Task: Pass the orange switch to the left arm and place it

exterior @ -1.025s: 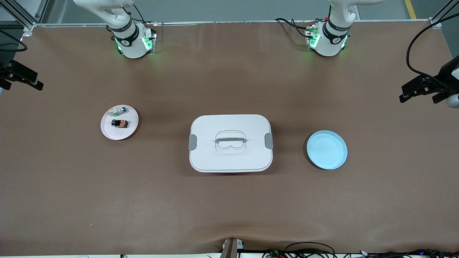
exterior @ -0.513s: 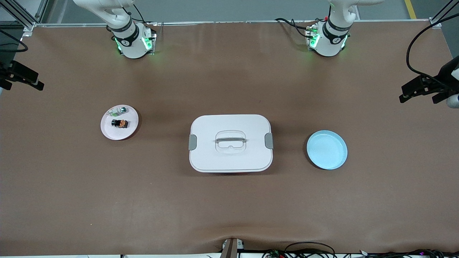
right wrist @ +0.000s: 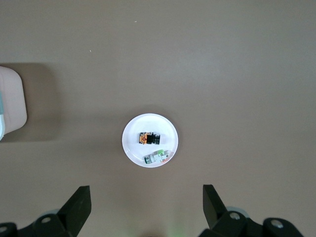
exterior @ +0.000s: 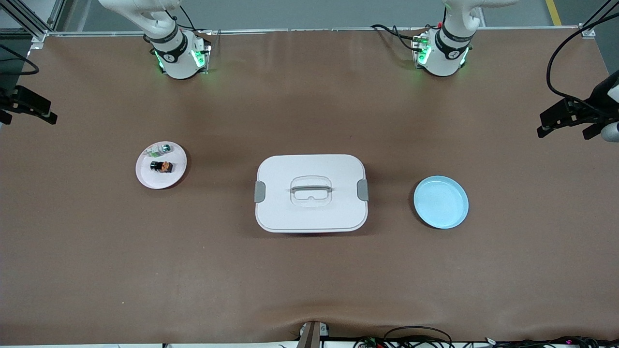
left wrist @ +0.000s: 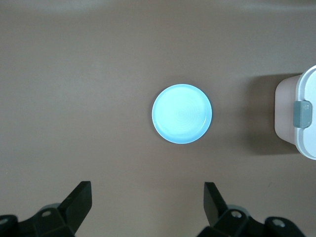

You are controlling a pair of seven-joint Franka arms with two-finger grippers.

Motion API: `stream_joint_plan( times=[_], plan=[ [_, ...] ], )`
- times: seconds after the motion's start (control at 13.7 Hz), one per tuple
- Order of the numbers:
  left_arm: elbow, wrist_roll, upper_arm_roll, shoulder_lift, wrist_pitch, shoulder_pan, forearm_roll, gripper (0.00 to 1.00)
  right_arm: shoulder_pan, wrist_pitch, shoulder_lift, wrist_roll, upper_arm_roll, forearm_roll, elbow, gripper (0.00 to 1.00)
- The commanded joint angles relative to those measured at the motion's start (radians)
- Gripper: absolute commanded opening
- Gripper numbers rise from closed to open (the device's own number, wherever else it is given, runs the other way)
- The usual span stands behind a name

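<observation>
The orange switch (exterior: 162,166), orange with a black end, lies on a small white plate (exterior: 147,178) toward the right arm's end of the table. It also shows in the right wrist view (right wrist: 148,138). The white box (exterior: 311,212) with grey clips stands at mid-table. My right gripper (right wrist: 147,200) is open and empty, high above the table near the white plate, and shows at the front view's edge (exterior: 26,115). My left gripper (left wrist: 147,197) is open and empty, high above the table near the blue plate, and also shows in the front view (exterior: 568,130).
A small green-white-silver part (exterior: 159,150) lies on the white plate beside the switch. An empty light blue plate (exterior: 440,201) sits toward the left arm's end of the table. The box stands between the two plates. Brown table surface surrounds all three.
Both grippers have shifted very slightly high over the table's ends. Nothing on the table has moved.
</observation>
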Motion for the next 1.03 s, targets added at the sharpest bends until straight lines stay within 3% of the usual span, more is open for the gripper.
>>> stream_joint_plan(
  times=[0.0, 0.37, 0.66, 0.95],
  plan=[
    [0.023, 0.001, -0.002, 0.002, -0.033, 0.010, 0.005, 1.00, -0.008, 0.003, 0.074, -0.013, -0.001, -0.011, 0.014, 1.00],
    [0.020, 0.001, -0.007, 0.009, -0.071, 0.007, -0.001, 1.00, -0.025, 0.032, 0.111, -0.012, -0.004, -0.014, -0.021, 1.00],
    [0.023, -0.004, -0.001, -0.021, -0.116, 0.021, -0.030, 1.00, -0.047, 0.140, 0.091, -0.010, -0.004, 0.034, -0.180, 1.00],
    [0.021, 0.001, 0.002, -0.093, -0.212, 0.028, -0.042, 1.00, -0.047, 0.399, 0.004, 0.003, -0.004, 0.040, -0.471, 1.00]
  ],
)
